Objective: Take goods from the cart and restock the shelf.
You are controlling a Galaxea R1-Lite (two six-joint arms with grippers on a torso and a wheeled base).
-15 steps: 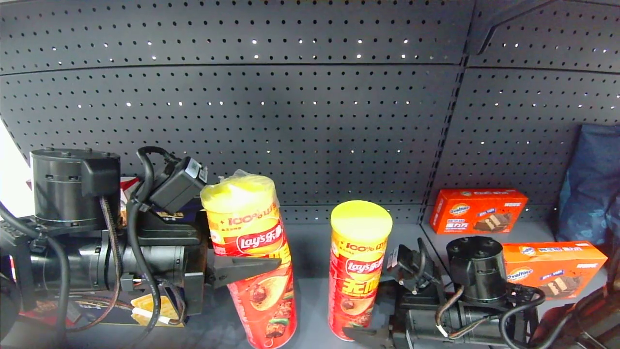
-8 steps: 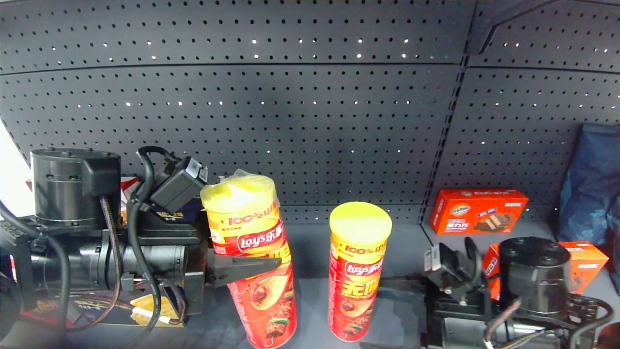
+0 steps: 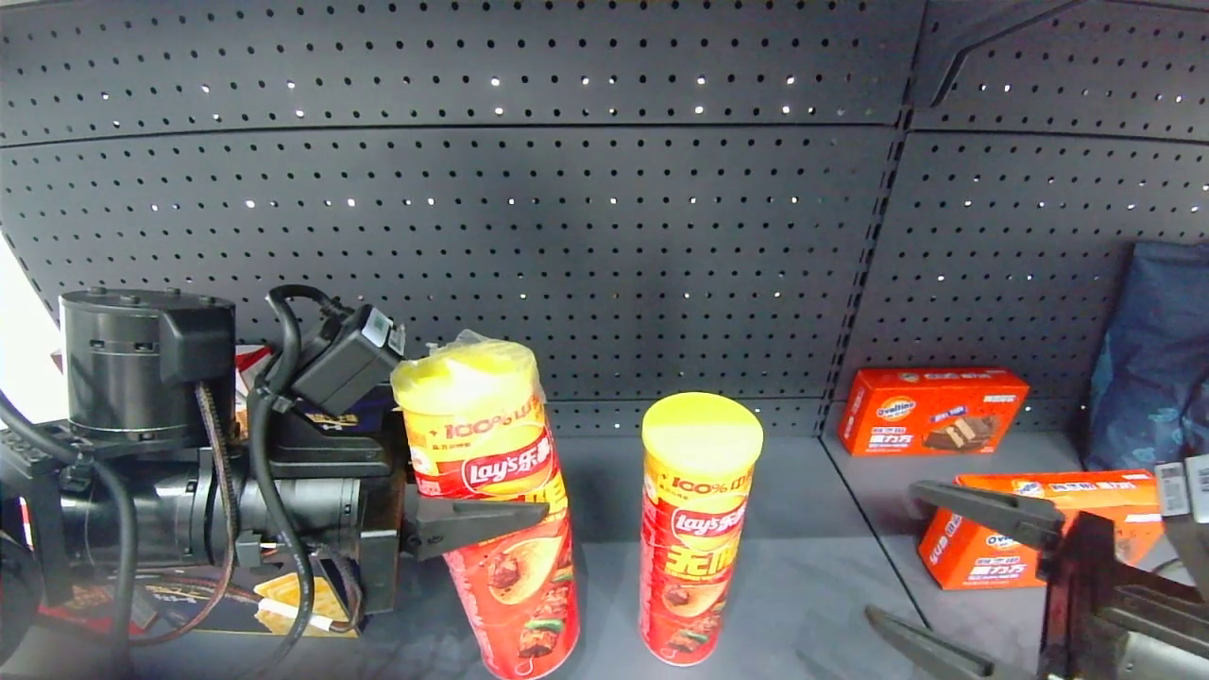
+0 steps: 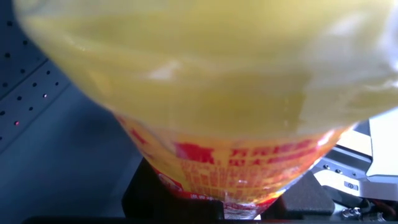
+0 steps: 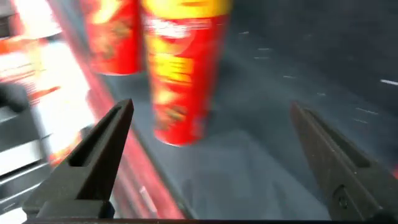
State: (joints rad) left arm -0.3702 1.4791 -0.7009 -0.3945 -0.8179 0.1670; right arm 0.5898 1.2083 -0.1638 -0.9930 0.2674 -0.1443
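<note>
Your left claw (image 3: 491,529) grips the upright chip can (image 3: 486,444) from its left, just beside the shelved can (image 3: 699,529); your right claw (image 3: 893,552) gapes open, well apart rightward.

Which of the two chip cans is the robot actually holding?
The left can, its lid crinkly with plastic wrap: the left gripper clamps its middle. The other can stands free on the shelf.

My left arm (image 3: 189,519), frame left, is matte black: a screw-topped drum housing (image 3: 142,364), looped cables (image 3: 279,416), a boxy wrist camera (image 3: 348,359). My right pincer (image 3: 893,552), lower right, has tapered black fingers (image 3: 987,510).
</note>
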